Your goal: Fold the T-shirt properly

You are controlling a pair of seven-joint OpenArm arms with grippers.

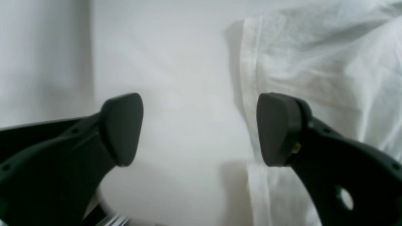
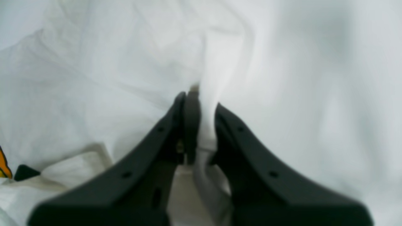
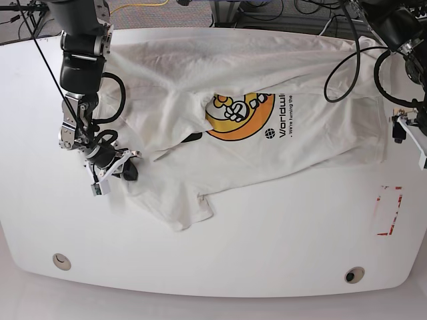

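Right claw (image 2: 201,125) pinching the T-shirt (image 3: 267,143)
My left claw (image 1: 199,128) hangs spread wide over the desk (image 3: 267,240), beside the hem

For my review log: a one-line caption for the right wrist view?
Right gripper shut on a pinched fold of the off-white T-shirt.

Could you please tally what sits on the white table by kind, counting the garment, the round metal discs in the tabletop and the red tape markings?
Off-white cotton T-shirt with yellow-orange print: 1
Round metal discs set in the white table: 2
Red tape outline: 1
Total: 4
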